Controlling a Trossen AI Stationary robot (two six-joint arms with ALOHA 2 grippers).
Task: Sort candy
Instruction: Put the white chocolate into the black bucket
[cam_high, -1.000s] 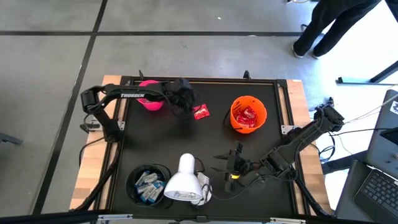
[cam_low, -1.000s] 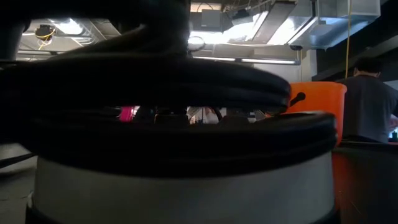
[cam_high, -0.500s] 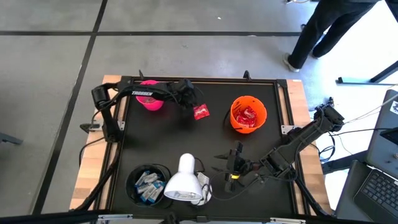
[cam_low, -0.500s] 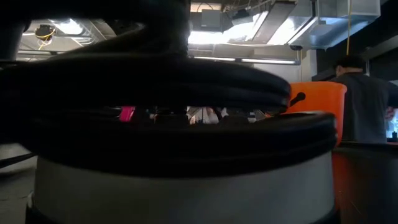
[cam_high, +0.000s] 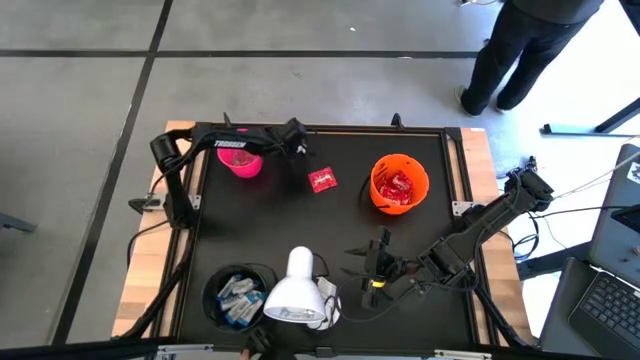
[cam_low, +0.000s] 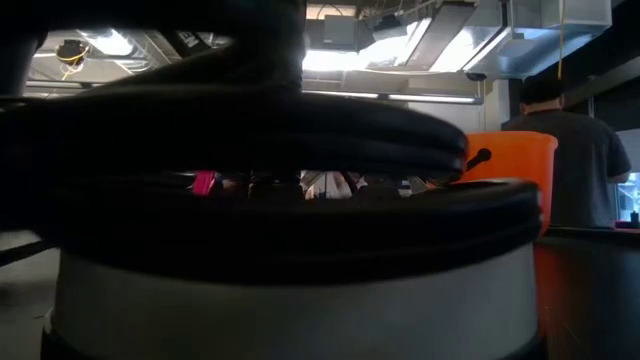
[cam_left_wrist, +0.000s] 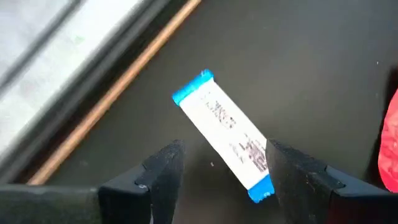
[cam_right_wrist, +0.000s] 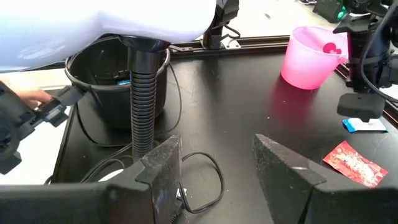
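Your left end effector (cam_left_wrist: 217, 171) hovers over the white-and-blue bar (cam_left_wrist: 224, 135) with its fingers spread, one on each side and neither touching it. The bar lies flat on the desk (cam_high: 270, 225) near the far edge, its long axis running slantwise across the gap, so you likely want a small wrist turn before closing. The raised rim is close behind it. The red packet (cam_high: 322, 180) lies just beside, toward the orange cup (cam_high: 400, 184). Your right end effector (cam_high: 378, 262), also spread, waits well apart near the lamp (cam_high: 293, 290).
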